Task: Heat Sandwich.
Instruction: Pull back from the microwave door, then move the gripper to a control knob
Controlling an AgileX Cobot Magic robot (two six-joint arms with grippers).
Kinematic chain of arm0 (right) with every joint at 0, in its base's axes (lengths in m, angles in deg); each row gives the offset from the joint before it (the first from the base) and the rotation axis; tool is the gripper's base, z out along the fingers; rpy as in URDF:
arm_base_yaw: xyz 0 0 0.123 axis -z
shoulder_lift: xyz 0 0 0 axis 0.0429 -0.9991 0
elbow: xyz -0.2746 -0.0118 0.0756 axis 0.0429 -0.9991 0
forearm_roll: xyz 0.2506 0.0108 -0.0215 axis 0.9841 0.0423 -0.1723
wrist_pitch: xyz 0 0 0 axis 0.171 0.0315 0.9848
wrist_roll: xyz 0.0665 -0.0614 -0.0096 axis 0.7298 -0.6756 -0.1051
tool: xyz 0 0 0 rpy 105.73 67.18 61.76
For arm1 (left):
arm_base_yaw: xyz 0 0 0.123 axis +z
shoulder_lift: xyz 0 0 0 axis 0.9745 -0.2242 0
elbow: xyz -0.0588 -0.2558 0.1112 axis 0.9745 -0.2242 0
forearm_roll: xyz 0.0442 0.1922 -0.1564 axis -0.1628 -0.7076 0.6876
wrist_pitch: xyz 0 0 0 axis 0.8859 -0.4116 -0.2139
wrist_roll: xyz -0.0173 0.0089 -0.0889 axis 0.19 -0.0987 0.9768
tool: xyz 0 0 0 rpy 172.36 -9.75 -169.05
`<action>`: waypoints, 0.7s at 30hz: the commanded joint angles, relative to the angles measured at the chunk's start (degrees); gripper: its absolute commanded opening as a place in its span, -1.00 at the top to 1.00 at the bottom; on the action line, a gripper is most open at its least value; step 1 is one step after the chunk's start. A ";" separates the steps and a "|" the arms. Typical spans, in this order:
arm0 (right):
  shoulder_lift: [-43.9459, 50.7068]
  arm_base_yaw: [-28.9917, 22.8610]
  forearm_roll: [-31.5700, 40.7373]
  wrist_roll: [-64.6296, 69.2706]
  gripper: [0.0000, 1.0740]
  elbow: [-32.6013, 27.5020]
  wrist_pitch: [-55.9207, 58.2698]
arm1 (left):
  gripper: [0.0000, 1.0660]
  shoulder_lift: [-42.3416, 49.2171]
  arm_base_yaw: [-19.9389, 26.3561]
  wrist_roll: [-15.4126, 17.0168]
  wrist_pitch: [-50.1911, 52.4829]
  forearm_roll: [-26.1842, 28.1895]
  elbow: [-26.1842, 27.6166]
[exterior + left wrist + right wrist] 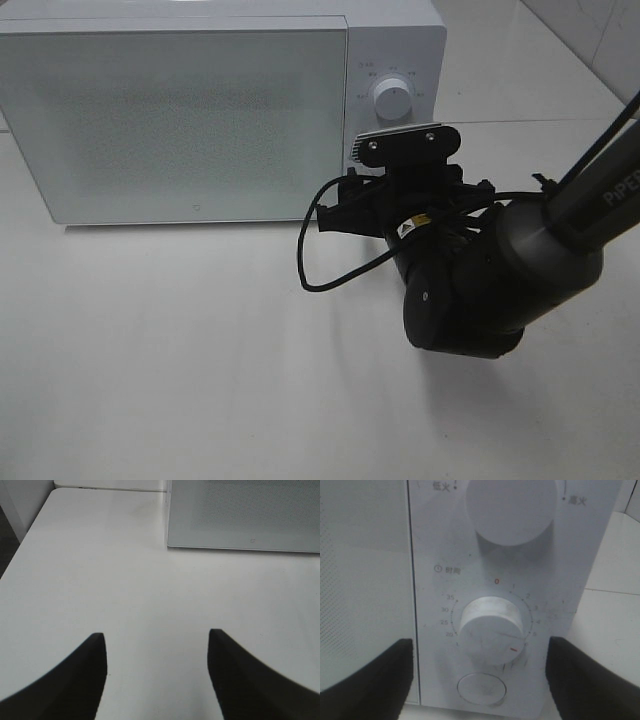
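The sandwich is out of view in all three frames. The white microwave stands at the back of the table with its door closed. My right gripper is open in front of the control panel. Its dark fingers stand on either side of the timer knob without touching it. The knob's red mark points past zero, toward the lower right of the dial. In the exterior high view the right arm's wrist covers the lower panel. My left gripper is open over bare table, holding nothing.
On the panel, a power knob sits above the timer and a round button below it. A black cable loops off the right wrist. The white tabletop spreads in front of the microwave.
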 commanded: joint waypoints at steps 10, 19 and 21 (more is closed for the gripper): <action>-0.17 2.35 -4.76 -0.06 -0.35 1.20 -3.84 | -0.09 1.32 -0.17 0.29 0.97 -0.11 -0.17; -1.03 2.35 -5.67 0.86 -0.35 2.98 -2.58 | -0.09 1.32 -0.17 0.29 0.97 -0.11 -0.17; -2.23 2.35 -5.33 0.63 -0.35 3.90 -2.81 | -0.09 1.32 -0.17 0.29 0.97 -0.11 -0.17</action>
